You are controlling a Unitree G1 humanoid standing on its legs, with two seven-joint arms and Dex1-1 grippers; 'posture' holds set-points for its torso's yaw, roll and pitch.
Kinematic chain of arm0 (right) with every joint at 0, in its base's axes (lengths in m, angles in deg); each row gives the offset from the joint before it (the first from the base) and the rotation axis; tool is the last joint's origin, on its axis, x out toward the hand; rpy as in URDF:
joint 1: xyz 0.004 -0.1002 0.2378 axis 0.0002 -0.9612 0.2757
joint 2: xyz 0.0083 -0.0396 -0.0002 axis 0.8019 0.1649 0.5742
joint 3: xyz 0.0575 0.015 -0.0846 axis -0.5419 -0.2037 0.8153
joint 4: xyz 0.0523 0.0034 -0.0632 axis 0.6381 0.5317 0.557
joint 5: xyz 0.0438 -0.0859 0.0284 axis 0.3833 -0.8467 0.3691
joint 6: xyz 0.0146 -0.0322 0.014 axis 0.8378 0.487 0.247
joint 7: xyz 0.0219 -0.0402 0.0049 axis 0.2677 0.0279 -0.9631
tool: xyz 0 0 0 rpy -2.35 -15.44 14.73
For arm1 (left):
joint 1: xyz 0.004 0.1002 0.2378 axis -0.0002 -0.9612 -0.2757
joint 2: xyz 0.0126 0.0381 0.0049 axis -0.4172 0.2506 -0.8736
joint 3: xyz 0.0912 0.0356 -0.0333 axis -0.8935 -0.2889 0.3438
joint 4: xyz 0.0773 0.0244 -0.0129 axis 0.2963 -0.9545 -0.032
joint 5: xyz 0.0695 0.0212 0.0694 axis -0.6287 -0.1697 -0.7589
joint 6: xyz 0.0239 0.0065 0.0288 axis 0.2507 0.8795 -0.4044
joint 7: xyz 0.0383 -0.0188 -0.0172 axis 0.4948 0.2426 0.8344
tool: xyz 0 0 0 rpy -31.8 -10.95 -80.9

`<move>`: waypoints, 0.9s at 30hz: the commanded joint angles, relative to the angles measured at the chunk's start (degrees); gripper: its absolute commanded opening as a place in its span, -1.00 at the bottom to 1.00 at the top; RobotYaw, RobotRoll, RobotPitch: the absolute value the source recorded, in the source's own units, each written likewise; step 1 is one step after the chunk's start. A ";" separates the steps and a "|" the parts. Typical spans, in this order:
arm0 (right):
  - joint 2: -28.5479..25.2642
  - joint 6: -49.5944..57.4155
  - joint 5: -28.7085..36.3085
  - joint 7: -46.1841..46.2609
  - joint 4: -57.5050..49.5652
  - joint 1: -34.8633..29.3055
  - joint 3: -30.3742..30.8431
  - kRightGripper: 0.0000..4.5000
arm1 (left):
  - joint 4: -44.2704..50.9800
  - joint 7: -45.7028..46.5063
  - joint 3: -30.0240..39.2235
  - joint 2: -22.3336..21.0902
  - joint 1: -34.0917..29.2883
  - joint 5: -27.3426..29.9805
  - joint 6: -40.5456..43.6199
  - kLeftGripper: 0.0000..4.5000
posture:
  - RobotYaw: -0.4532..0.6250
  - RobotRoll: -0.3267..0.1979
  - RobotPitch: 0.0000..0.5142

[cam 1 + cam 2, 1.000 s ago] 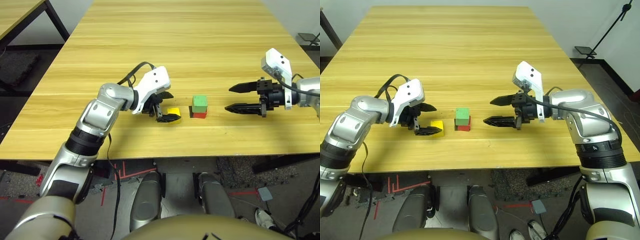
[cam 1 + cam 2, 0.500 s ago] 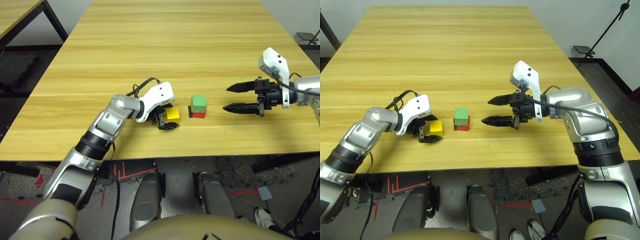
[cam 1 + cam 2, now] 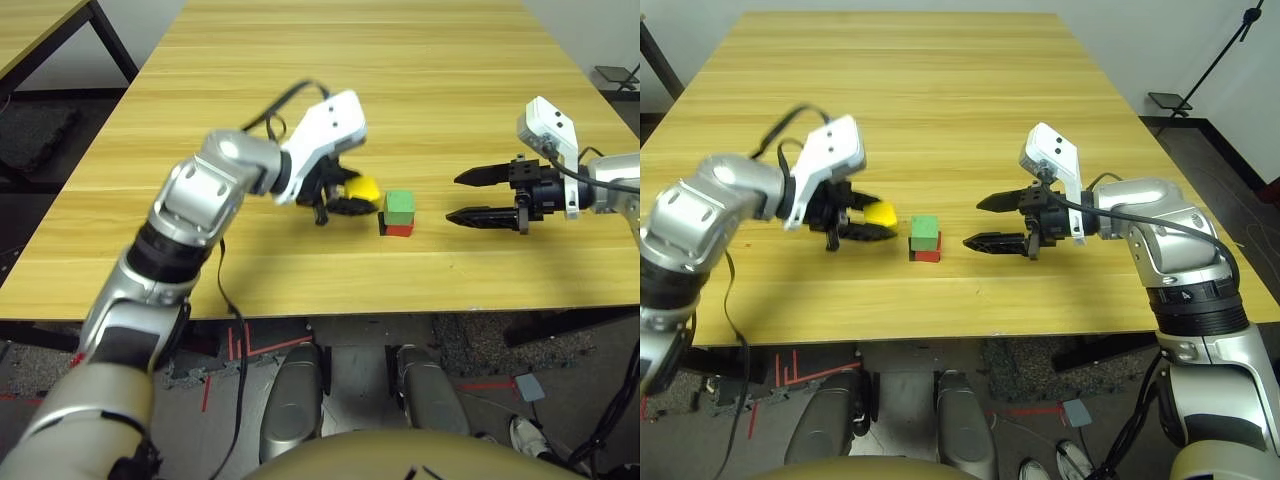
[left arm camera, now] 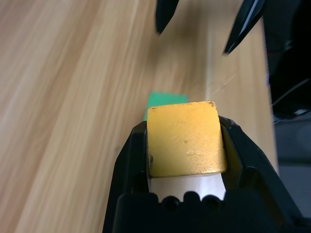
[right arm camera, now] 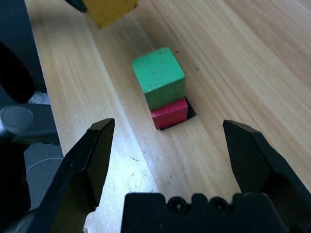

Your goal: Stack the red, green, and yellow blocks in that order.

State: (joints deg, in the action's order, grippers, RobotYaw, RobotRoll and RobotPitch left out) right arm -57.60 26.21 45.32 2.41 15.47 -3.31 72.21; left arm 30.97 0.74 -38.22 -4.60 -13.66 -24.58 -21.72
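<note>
The left gripper is clamped on the yellow block, one black finger pressed against each of two opposite faces, as the left wrist view shows. The block hangs clear of the wooden table, lifted above the surface, just to the left of the green block and about level with its top or slightly higher. It is a cube, so no long axis can be told; in the head views it looks slightly tilted rather than square to the table edge. The left gripper's fingers point rightward toward the green block.

The green block sits squarely on top of the red block, their sides nearly flush, and the two form a short upright stack. In the right wrist view a sliver of flat black patch shows beneath the red block, and the green block's top face is bare.

To the right of the green block, near but apart from it, the right gripper hovers low over the table with its two fingers spread wide and nothing between them. The fingers point leftward at the stack.
</note>
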 commanded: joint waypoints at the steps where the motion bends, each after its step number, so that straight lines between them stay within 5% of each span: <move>1: 0.34 0.63 1.17 0.88 -1.18 -0.76 -0.95 1.00 | -3.54 0.80 -2.79 2.54 2.12 -0.02 -1.48 -0.10 | 0.16 -0.12 -0.67; 12: 0.09 2.11 2.66 2.76 -3.59 -2.90 -1.98 1.00 | -22.92 1.23 -6.67 9.82 6.67 -6.60 -16.18 -0.10 | 0.10 -0.10 -0.64; 27: -0.14 2.91 3.21 3.56 -4.54 -4.21 -2.80 1.00 | -21.90 -0.46 -6.58 10.80 5.34 -7.28 -15.97 -0.10 | 0.09 -0.08 -0.58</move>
State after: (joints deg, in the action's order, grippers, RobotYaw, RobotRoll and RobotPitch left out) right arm -57.53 28.79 47.45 5.65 11.66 -7.07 70.29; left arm 8.15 0.40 -44.13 5.73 -7.91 -31.58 -38.03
